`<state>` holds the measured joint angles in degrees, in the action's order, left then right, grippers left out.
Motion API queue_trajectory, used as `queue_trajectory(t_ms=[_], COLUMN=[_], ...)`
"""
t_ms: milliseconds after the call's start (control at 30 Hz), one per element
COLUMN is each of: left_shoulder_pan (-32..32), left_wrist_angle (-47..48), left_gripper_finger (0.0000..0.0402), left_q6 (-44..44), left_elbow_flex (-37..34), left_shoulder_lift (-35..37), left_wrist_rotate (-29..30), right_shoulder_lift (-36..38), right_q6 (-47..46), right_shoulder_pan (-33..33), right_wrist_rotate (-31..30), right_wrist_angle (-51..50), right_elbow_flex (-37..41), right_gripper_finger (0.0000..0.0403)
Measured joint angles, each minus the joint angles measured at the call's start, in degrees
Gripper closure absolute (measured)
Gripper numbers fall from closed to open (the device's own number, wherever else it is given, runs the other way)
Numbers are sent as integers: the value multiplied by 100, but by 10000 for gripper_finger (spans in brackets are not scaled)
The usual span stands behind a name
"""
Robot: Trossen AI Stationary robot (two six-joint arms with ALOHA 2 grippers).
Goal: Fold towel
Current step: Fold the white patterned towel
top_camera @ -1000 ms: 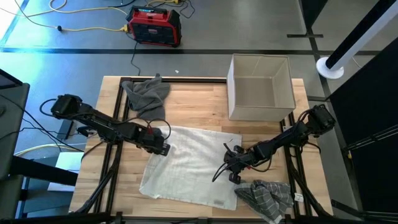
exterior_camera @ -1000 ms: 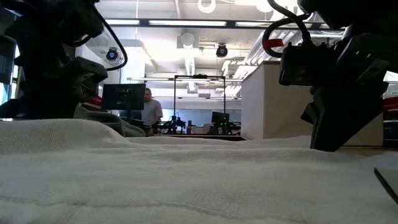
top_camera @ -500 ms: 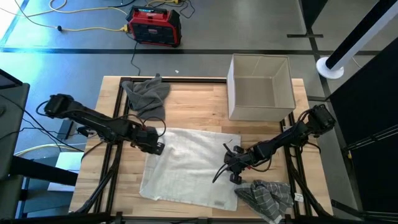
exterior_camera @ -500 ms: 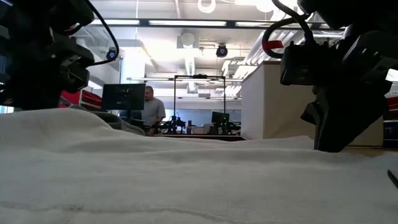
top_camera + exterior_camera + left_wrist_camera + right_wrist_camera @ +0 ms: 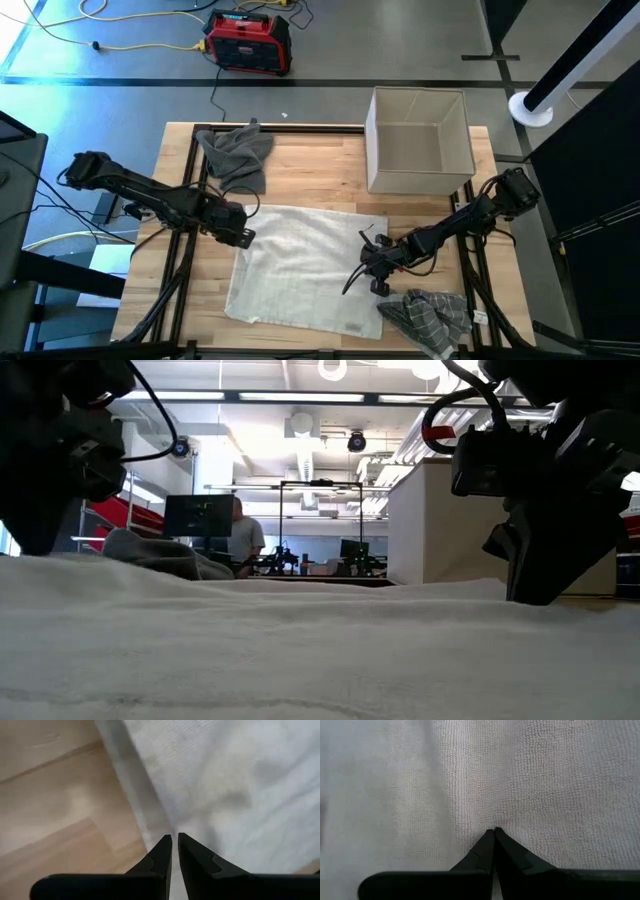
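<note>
- The white towel (image 5: 305,262) lies spread flat on the wooden table (image 5: 320,165), near the front edge.
- It looks soft, light and floppy, so it will bend and sag when lifted.
- The right gripper (image 5: 378,262) presses its tips together on the towel's right edge, maybe pinching a bit of cloth.
- The left gripper (image 5: 240,236) sits at the towel's left edge, its fingers almost closed, with a thin gap.
- The corners and edges look best to grab.
- Farther back sit a grey cloth (image 5: 236,152) and an open box (image 5: 419,140).
</note>
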<state>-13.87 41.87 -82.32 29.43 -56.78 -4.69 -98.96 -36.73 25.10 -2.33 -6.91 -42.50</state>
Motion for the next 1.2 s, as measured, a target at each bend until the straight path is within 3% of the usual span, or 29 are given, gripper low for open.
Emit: queue_trajectory(t_ms=[300,533,967,1067,1200], left_shoulder_pan=[2,-152,-201,-221,-515], left_wrist_angle=[262,-523,-1526,-1475,-1498], left_gripper_finger=[378,371,251,236,233], left_q6=[-88,-223,-366,-380,-750], left_elbow_flex=[2,-76,-359,-357,-334], left_shoulder_lift=[225,106,-508,-607,-625], left_wrist_rotate=[176,-287,-18,-367,-409], right_shoulder_lift=[0,0,0,0,0], right_q6=[74,77,-31,-32,-90], right_shoulder_pan=[0,0,2,2,2], right_wrist_rotate=[25,28,-42,-46,-46], right_wrist_angle=[-4,-5,35,35,38], right_elbow_flex=[0,0,9,9,10], right_gripper_finger=[403,403,403,403,403])
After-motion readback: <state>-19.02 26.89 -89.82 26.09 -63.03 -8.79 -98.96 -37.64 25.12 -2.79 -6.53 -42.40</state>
